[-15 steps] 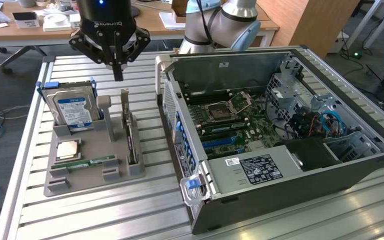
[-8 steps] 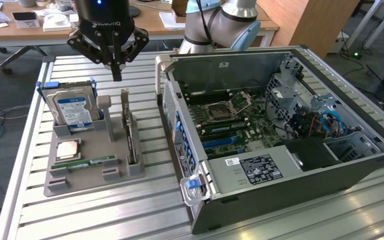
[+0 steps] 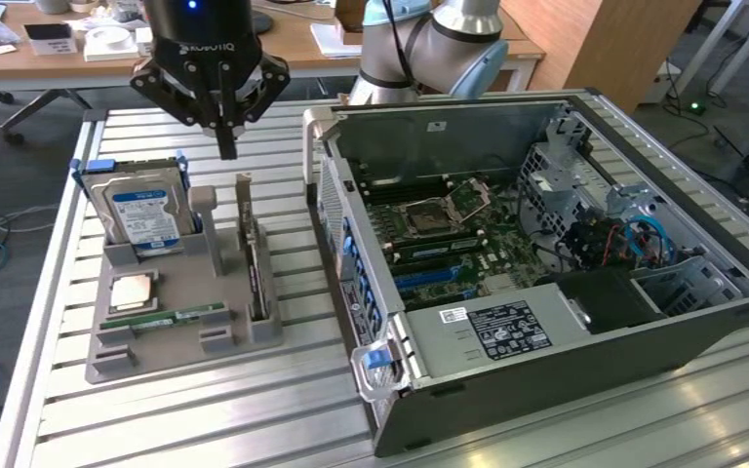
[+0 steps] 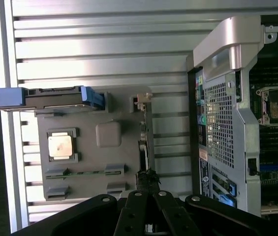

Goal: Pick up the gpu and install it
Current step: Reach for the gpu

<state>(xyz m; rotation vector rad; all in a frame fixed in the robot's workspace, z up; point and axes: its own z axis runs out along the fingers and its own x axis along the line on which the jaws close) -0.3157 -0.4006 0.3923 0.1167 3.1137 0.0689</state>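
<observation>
The gpu (image 3: 253,255) stands on edge in a slot along the side of the grey holder (image 3: 199,283) that faces the case. It is a thin dark card with a pale bracket at its far end. In the wrist view the gpu (image 4: 142,142) shows edge-on as a narrow strip. My gripper (image 3: 227,148) hangs above the card's far bracket end, apart from it, fingers shut with nothing between them. In the wrist view my gripper (image 4: 146,178) has its tips together over the card's line.
The open computer case (image 3: 687,322) lies at the exterior view's right, motherboard (image 3: 447,229) exposed. The holder also carries a hard drive (image 3: 140,210), a CPU (image 3: 134,291) and a RAM stick (image 3: 177,317). A slatted metal table (image 3: 192,419) lies beneath; desks stand behind.
</observation>
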